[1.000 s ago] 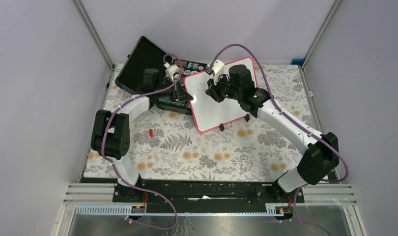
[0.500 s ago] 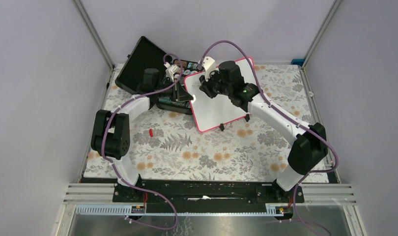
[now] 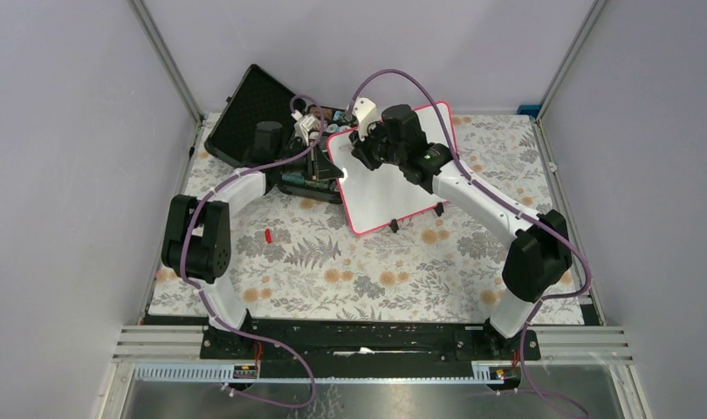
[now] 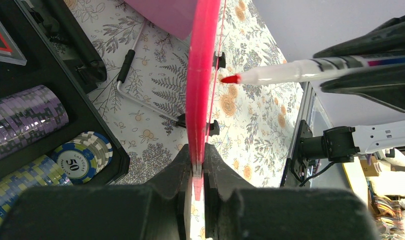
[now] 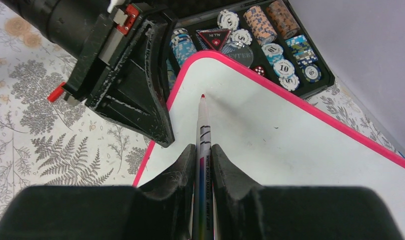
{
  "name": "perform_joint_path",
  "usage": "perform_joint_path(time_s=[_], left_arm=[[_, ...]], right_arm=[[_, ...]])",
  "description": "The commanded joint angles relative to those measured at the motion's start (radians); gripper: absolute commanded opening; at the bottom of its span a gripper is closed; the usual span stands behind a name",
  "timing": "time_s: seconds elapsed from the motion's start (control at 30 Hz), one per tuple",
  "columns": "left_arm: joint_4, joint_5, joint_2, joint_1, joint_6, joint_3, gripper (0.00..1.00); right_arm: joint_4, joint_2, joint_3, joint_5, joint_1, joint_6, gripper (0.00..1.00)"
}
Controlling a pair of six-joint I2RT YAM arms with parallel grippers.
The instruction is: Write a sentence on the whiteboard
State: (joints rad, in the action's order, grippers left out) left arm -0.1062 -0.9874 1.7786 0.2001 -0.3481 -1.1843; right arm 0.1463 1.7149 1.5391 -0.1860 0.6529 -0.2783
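The whiteboard (image 3: 389, 196) stands tilted on its black feet at the back of the table. My left gripper (image 3: 326, 171) is shut on the board's left pink rim (image 4: 199, 75), which the left wrist view shows edge-on between the pads (image 4: 196, 165). My right gripper (image 3: 365, 150) is shut on a whiteboard marker (image 5: 202, 145). Its red tip (image 5: 203, 96) points at the board's upper left corner (image 5: 270, 135). In the left wrist view the marker (image 4: 290, 72) has its tip very close to the face; I cannot tell if it touches. No red strokes of the sentence show.
An open black foam-lined case (image 3: 254, 109) with poker chips (image 5: 270, 30) lies behind and left of the board. A small red cap (image 3: 268, 235) lies on the floral tablecloth. The board's wire stand (image 4: 140, 95) reaches out behind it.
My right arm has moved the marker slightly left and back, towards the board's upper left corner. The left arm and the board have not moved.
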Motion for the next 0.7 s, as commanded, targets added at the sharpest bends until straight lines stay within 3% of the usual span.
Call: perform_joint_path(time_s=[0.0,0.67], left_arm=[[-0.055,-0.019,-0.024,0.005,0.001,-0.003,0.00],[-0.035,-0.021,-0.020,0.005,0.016,-0.014,0.00]], right_arm=[[-0.006,0.020,0.055,0.040,0.009,-0.029,0.00],[-0.007,0.024,0.038,0.118,-0.009,-0.081,0.00]])
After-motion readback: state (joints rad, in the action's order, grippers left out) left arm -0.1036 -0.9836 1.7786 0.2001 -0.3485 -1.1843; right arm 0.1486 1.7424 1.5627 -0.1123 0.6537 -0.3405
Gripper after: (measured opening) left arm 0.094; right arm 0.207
